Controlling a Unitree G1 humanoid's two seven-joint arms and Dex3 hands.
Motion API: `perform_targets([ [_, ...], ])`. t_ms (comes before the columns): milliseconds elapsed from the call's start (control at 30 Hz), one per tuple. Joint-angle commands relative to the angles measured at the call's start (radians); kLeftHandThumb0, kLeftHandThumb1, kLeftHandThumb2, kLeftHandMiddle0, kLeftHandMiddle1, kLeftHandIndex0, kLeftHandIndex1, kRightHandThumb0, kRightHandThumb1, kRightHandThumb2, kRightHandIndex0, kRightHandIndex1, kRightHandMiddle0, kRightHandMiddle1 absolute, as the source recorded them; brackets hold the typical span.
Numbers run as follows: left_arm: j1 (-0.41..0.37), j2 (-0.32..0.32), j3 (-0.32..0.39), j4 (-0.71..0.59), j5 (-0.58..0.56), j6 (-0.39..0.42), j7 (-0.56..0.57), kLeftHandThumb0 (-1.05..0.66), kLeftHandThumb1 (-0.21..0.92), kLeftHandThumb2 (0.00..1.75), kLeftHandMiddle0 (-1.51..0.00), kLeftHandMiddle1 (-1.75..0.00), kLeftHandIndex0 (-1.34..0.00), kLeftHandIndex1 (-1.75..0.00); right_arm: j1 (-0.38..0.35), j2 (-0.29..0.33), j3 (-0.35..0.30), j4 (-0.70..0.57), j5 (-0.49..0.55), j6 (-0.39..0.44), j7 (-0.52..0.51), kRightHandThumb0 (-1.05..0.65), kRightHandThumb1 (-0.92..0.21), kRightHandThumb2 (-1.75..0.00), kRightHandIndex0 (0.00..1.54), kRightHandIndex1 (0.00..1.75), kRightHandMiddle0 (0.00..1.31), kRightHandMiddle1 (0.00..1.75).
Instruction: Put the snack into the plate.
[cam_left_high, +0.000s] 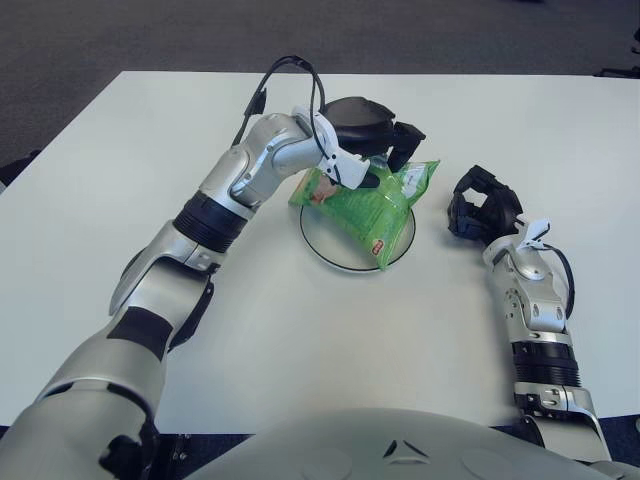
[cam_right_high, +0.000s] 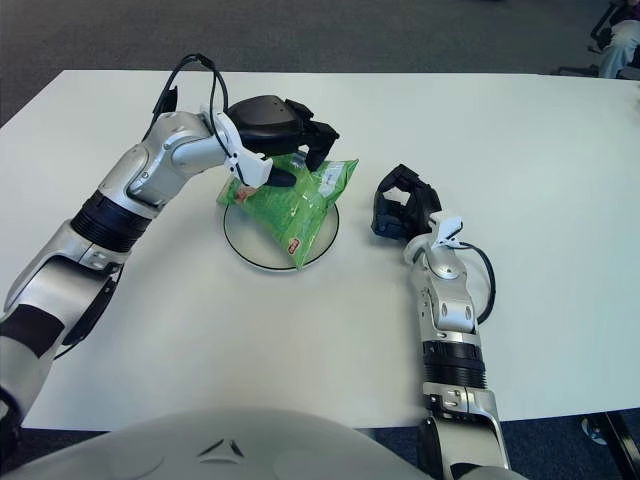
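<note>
White laminate surface (cam_left_high: 120, 200) carries the scene: from the left, the robot's black three-fingered left hand (cam_left_high: 375, 125) pinches the upper edge of a crinkled green foil snack bag (cam_left_high: 372, 200), which hangs directly beneath it, long axis slanting from far-right down toward the robot. The bag's lower end appears to touch the round white, dark-rimmed plate (cam_left_high: 325, 240), so release looks near. Farther right, well apart, the idle right hand (cam_left_high: 480, 208) shows loosely curled, holding nothing.
</note>
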Motion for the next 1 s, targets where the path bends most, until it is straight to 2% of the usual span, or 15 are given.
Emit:
perform_targets([
  [0,-0.039,0.019,-0.014,-0.006,-0.002,-0.010,-0.042,0.40,0.43,1.17,-0.51,-1.74,-0.02,-1.26,0.062,0.019,0.014,0.052,-0.006,0.068,0.002,-0.50,-0.27,-1.37,1.31,1.75,0.65,1.75],
  [67,-0.049,0.023,-0.024,-0.001,0.001,-0.019,-0.065,0.40,0.46,1.11,-0.49,-1.73,-0.01,-1.17,0.062,0.019,0.013,0.051,-0.005,0.067,0.003,-0.50,-0.27,-1.37,1.31,1.75,0.65,1.75],
  [133,-0.054,0.025,-0.031,0.006,0.000,-0.024,-0.081,0.37,0.69,0.75,-0.41,-1.65,0.00,-0.99,0.062,0.019,0.013,0.050,-0.006,0.067,0.002,-0.50,-0.27,-1.37,1.31,1.75,0.65,1.75],
  [167,-0.055,0.026,-0.032,0.008,-0.002,-0.026,-0.087,0.21,0.66,0.74,-0.37,-1.61,0.00,-0.95,0.062,0.019,0.013,0.050,-0.007,0.068,0.001,-0.50,-0.27,-1.37,1.31,1.75,0.65,1.75],
  [200,-0.062,0.026,-0.038,0.009,-0.005,-0.028,-0.102,-0.04,0.60,0.78,-0.30,-1.55,0.00,-0.89,0.062,0.019,0.013,0.050,-0.008,0.069,-0.001,-0.50,-0.27,-1.37,1.31,1.75,0.65,1.75],
  [233,-0.066,0.026,-0.041,0.010,-0.007,-0.029,-0.113,-0.21,0.54,0.82,-0.24,-1.49,0.00,-0.82,0.062,0.019,0.014,0.050,-0.009,0.069,-0.002,-0.50,-0.27,-1.37,1.31,1.75,0.65,1.75],
  [367,-0.089,0.039,-0.053,0.024,-0.028,-0.066,-0.162,-0.49,0.49,0.85,-0.12,-1.27,0.00,-0.61,0.063,0.019,0.014,0.049,-0.010,0.069,-0.003,-0.50,-0.27,-1.37,1.31,1.75,0.65,1.75],
  [567,-0.107,0.045,-0.057,0.049,-0.054,-0.106,-0.198,-0.65,0.56,0.75,-0.07,-1.05,0.00,-0.40,0.063,0.021,0.012,0.047,-0.008,0.070,-0.004,-0.50,-0.27,-1.37,1.30,1.75,0.65,1.75],
  [867,-0.123,0.047,-0.051,0.099,-0.117,-0.161,-0.239,-0.73,0.62,0.67,-0.01,-0.91,0.00,-0.33,0.064,0.019,0.016,0.046,-0.015,0.066,-0.006,-0.50,-0.28,-1.37,1.31,1.75,0.65,1.75],
  [967,-0.127,0.050,-0.045,0.115,-0.139,-0.170,-0.252,-0.76,0.65,0.64,0.00,-0.82,0.00,-0.34,0.064,0.017,0.017,0.046,-0.016,0.067,-0.007,-0.50,-0.28,-1.37,1.31,1.75,0.65,1.75],
])
